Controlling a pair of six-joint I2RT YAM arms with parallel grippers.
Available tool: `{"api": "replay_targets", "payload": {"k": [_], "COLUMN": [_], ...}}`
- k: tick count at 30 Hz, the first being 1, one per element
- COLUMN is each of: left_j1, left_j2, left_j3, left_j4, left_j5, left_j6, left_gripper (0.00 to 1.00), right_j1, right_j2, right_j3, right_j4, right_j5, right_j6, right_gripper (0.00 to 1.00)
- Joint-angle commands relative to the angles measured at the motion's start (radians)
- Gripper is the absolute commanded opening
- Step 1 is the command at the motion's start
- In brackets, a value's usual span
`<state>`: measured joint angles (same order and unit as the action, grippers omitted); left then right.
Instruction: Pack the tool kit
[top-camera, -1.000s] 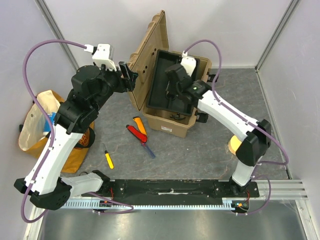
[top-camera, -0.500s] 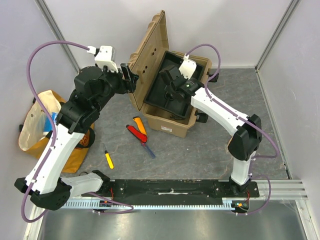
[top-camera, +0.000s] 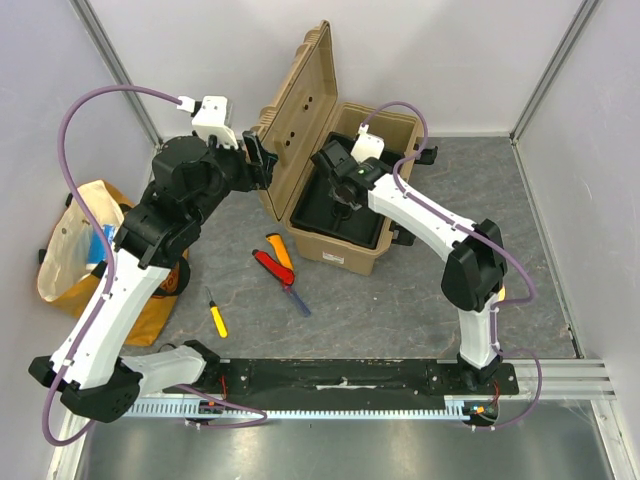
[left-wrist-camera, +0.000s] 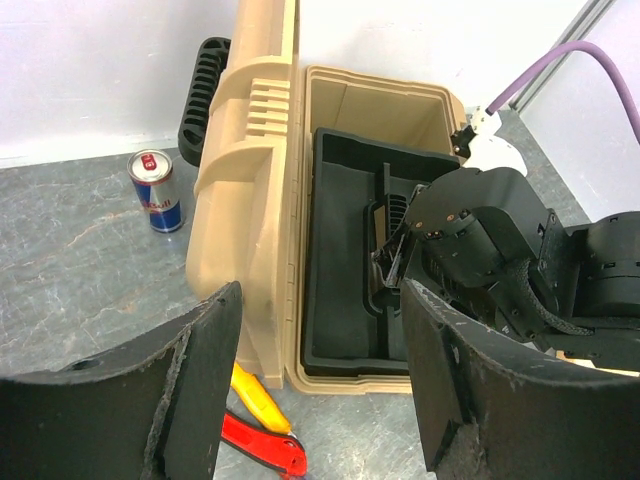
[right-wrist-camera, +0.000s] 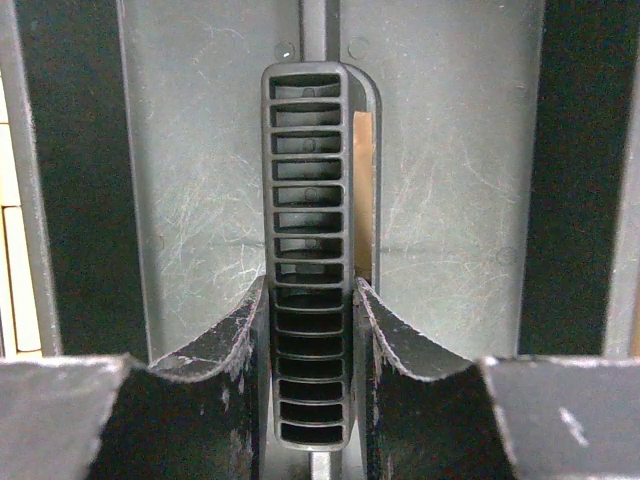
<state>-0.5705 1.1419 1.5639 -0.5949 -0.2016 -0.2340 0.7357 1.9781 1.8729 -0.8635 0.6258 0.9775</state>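
The tan toolbox (top-camera: 340, 252) stands open, its lid (top-camera: 300, 100) upright on the left. My right gripper (top-camera: 342, 186) reaches into the box and is shut on the ribbed black handle (right-wrist-camera: 305, 180) of the inner tray (top-camera: 318, 215); both fingers press its sides in the right wrist view. My left gripper (top-camera: 260, 158) is open just outside the lid, with nothing between its fingers (left-wrist-camera: 200, 390). On the floor in front of the box lie a red knife (top-camera: 270, 268), an orange-yellow handled tool (top-camera: 282, 250) and a yellow screwdriver (top-camera: 216, 316).
A yellow-orange cloth bag (top-camera: 70, 250) sits at the far left by the left arm. A drink can (left-wrist-camera: 157, 190) stands behind the lid near the back wall. White walls close in the floor on three sides.
My right gripper has lowered the black tray, and it now lies flatter inside the box. The left gripper has hardly moved.
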Motion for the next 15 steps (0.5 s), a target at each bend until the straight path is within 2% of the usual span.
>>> {"api": "replay_targets", "payload": {"k": [1, 15], "left_j1": [0.001, 0.003], "left_j2": [-0.024, -0.031], "left_j3": [-0.013, -0.022], "left_j4": [0.044, 0.066], "left_j5": [-0.010, -0.016], "left_j6": [0.005, 0.015], "left_gripper": [0.71, 0.71], "right_j1": [0.002, -0.002], "right_j2": [0.008, 0.093], "right_j3": [0.054, 0.161], "right_j4": [-0.031, -0.149], "right_j5": [0.009, 0.014], "right_j6": [0.061, 0.020], "right_gripper": [0.00, 0.00]}}
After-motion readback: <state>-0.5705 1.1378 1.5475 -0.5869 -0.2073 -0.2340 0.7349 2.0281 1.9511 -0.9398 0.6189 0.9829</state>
